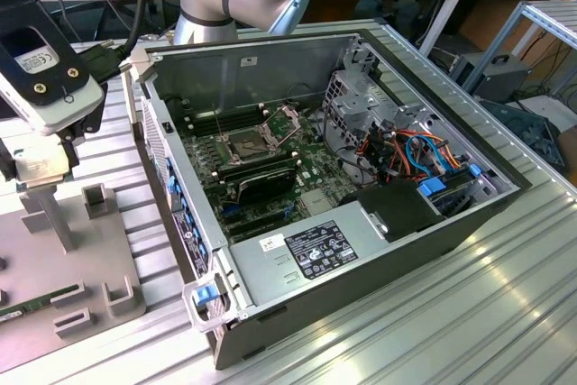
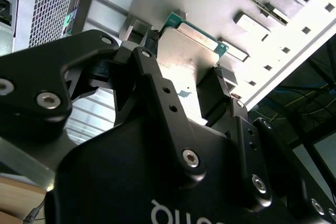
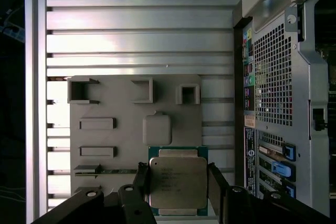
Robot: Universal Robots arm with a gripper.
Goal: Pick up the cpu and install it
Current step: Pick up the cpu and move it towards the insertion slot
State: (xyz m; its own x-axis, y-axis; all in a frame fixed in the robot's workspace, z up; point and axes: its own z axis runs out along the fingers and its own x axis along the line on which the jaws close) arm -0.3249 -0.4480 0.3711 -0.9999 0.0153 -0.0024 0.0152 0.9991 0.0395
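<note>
Silver-grey cpu (image 3: 177,182) clamped between gripper (image 3: 177,167) jaws | grey pedestal (image 3: 156,129) beneath jaws, apart | open computer case (image 1: 270,69) beside jaws, apart

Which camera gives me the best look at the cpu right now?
The first wrist view: the small square silver-grey cpu faces it flat between the jaws. The second wrist view shows it slanted, partly behind the jaws; the exterior view shows it small and at a slant.

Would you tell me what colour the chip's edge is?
The chip has a teal-green edge, clearest in the first wrist view.
</note>
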